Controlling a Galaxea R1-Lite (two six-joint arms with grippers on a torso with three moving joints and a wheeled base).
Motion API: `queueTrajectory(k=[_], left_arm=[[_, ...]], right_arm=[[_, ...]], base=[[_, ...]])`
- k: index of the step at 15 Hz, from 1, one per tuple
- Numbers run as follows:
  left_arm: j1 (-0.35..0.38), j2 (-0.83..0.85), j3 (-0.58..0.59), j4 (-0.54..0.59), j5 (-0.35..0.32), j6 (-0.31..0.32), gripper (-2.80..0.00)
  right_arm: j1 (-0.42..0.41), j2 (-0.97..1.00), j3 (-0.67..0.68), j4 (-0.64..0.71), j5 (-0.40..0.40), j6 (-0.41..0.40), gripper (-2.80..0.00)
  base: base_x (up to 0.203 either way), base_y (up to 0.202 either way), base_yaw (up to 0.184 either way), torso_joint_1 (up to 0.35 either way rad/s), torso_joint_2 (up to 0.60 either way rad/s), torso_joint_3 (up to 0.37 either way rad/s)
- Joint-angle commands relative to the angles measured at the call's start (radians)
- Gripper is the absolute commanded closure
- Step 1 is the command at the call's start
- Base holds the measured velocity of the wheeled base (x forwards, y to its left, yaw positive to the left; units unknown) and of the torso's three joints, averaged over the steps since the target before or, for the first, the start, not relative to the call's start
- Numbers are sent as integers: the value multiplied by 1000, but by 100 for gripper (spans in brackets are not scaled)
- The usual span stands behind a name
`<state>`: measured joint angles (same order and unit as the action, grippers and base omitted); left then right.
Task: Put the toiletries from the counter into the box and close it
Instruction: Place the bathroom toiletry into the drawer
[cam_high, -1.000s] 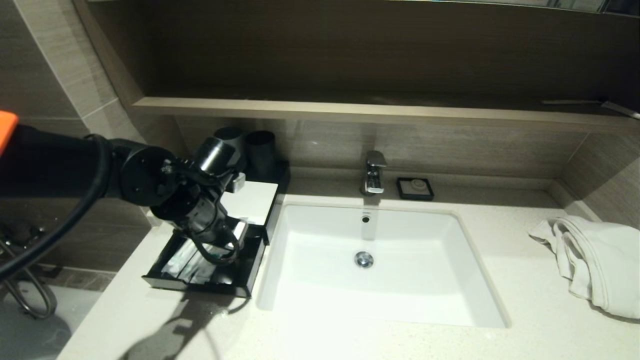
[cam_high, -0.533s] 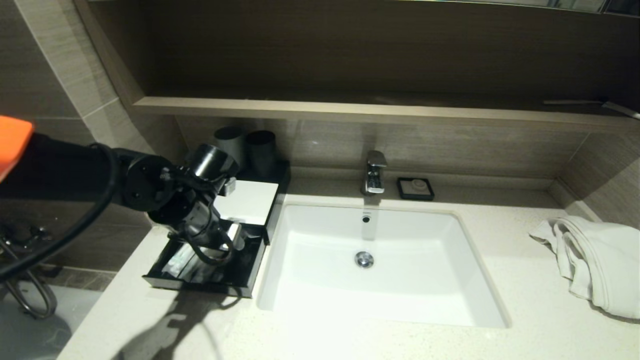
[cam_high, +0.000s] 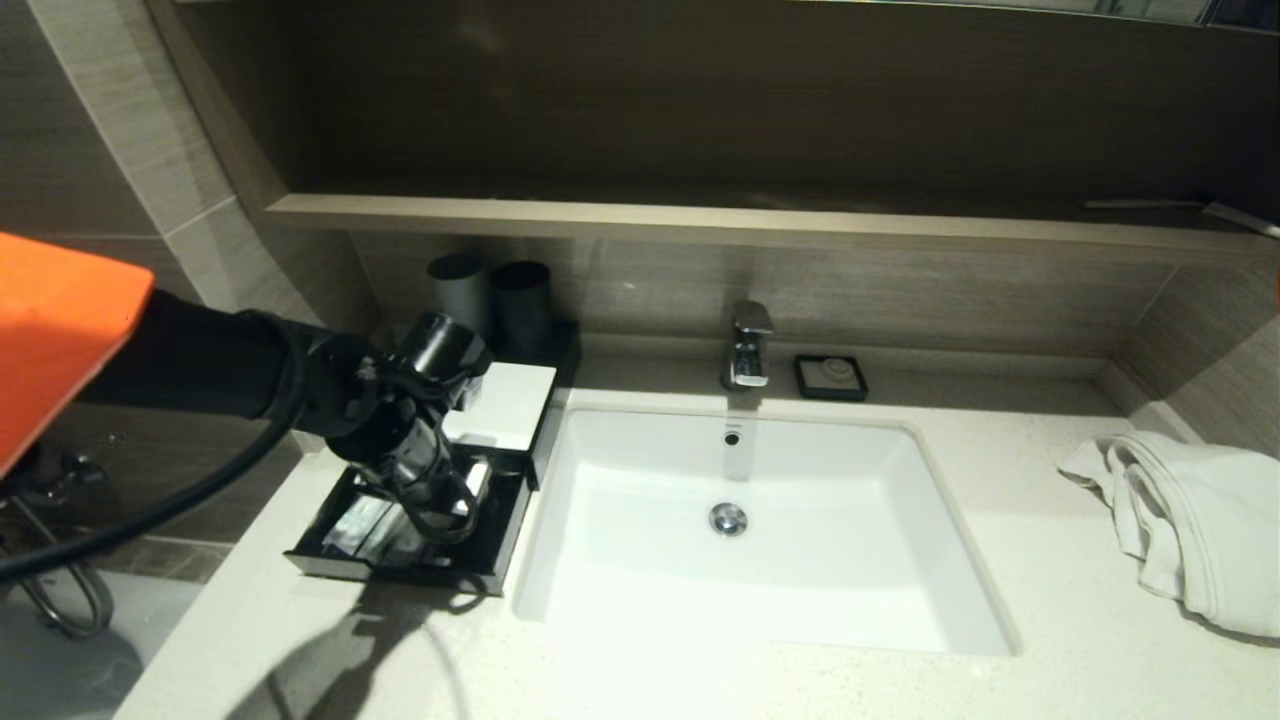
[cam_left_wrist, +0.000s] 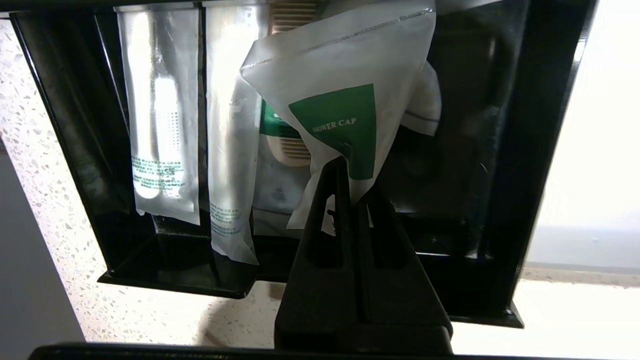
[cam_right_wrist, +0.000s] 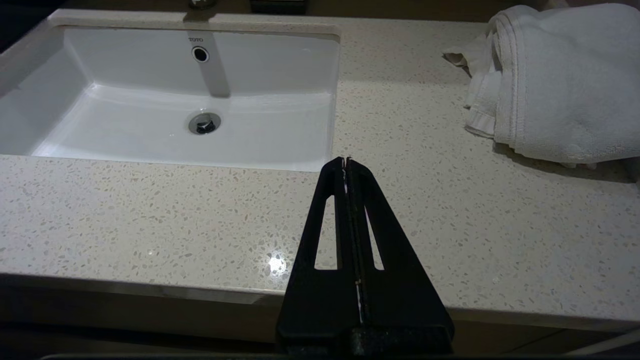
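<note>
The speckled surface (cam_high: 1000, 560) surrounds a white sink (cam_high: 640, 560). At its left end sits the black box (cam_high: 505, 400), drawer (cam_left_wrist: 520, 165) pulled out. Two long packets (cam_left_wrist: 160, 125) lie inside. The left tool (cam_left_wrist: 345, 167) hangs over the drawer, pinching a shower cap packet (cam_left_wrist: 345, 100). The right tool (cam_right_wrist: 346, 161) hovers near the front edge, pressed together.
</note>
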<state>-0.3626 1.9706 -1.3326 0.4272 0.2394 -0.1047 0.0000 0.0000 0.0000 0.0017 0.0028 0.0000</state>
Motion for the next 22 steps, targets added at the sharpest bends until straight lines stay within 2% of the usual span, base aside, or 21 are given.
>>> queueTrajectory(k=[1, 4, 5, 15, 22], left_arm=[[-1, 11, 3, 4, 1, -1, 0], [-1, 14, 9, 2, 0, -1, 0], [-1, 14, 9, 2, -3, -1, -280], [4, -35, 30, 19, 4, 8, -280], [65, -39, 56, 19, 25, 13, -280]], right_arm=[[0, 0, 0, 0, 0, 0, 0], [0, 0, 0, 0, 0, 0, 0], [0, 0, 0, 0, 0, 0, 0], [0, 0, 0, 0, 0, 0, 0], [0, 0, 0, 0, 0, 0, 0]], base=[[0, 0, 0, 0, 0, 0], [0, 0, 0, 0, 0, 0], [0, 0, 0, 0, 0, 0], [0, 0, 0, 0, 0, 0], [0, 0, 0, 0, 0, 0]])
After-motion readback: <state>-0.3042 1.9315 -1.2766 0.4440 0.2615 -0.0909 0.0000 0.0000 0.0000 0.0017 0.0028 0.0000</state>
